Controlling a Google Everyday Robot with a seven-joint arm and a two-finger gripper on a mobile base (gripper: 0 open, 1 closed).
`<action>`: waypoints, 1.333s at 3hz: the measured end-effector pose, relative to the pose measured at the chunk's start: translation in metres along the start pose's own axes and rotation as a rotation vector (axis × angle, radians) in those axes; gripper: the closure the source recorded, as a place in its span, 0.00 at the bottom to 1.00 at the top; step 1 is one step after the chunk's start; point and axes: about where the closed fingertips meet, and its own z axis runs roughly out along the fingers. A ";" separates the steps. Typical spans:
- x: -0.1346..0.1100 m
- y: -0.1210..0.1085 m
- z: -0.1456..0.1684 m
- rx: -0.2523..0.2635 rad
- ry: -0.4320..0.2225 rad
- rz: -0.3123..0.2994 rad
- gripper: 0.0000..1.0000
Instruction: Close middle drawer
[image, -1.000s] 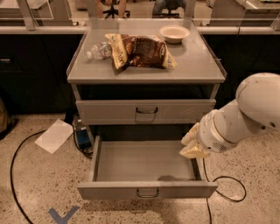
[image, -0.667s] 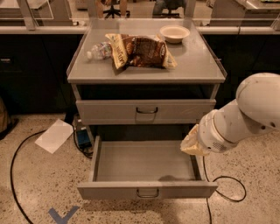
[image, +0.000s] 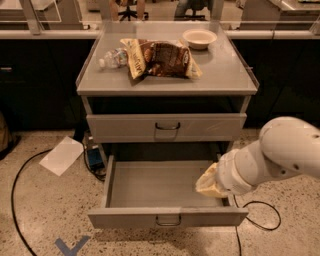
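The middle drawer (image: 167, 218) stands pulled out at the bottom of the grey cabinet. Its low flat front panel has a small dark wire handle (image: 168, 220) at its centre, and its tray shows nothing inside. My gripper (image: 209, 184), cream-coloured at the end of the white arm (image: 280, 152), is low over the drawer's right side, just behind the front panel. The arm comes in from the right. The taller drawer front (image: 165, 127) above is shut.
The cabinet top (image: 220, 75) holds a plastic bottle (image: 113, 57), a brown chip bag (image: 161, 57) and a white bowl (image: 199, 38). A sheet of paper (image: 62, 155) and black cables (image: 20, 175) lie on the speckled floor at left. A cable loop (image: 260, 217) lies at right.
My gripper has moved down and a little left, from beside the drawer's right wall to low over its right front part. The drawer has not moved.
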 end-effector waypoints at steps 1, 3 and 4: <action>0.022 0.021 0.051 -0.045 -0.003 0.004 1.00; 0.082 0.062 0.133 -0.136 0.111 0.040 1.00; 0.082 0.062 0.133 -0.136 0.110 0.040 1.00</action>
